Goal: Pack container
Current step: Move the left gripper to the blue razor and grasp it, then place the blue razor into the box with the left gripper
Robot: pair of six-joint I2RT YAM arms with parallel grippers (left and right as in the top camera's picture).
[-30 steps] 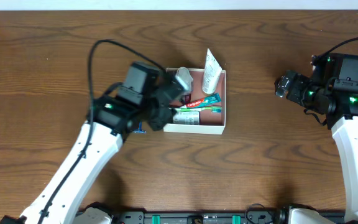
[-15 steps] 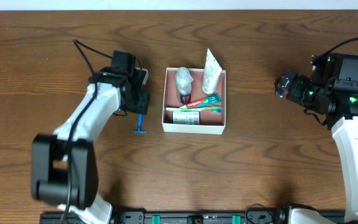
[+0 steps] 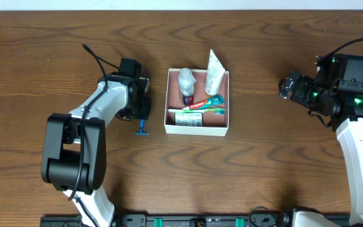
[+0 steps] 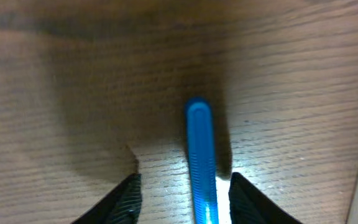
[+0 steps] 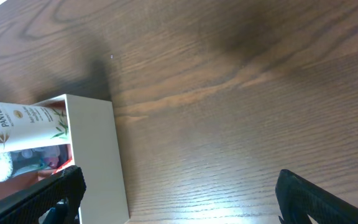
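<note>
The container (image 3: 197,130), a square white-walled box with a pink-brown inside, sits mid-table and holds a white tube (image 3: 213,72), a clear bottle (image 3: 186,81), a toothpaste tube (image 3: 205,102) and a toothbrush. Its white wall also shows in the right wrist view (image 5: 95,155). A blue razor (image 3: 143,127) lies on the table left of the box. My left gripper (image 3: 141,108) is low over the razor's handle (image 4: 199,155), open, with a finger on each side and neither touching it. My right gripper (image 3: 287,87) is open and empty, well right of the box.
The wooden table (image 3: 263,170) runs around the box. The left arm's black cable (image 3: 96,60) loops above it. The right arm (image 3: 358,139) stands along the right edge.
My left arm drew back from over the box to the left, then lowered onto the blue razor. The right arm has not moved.
</note>
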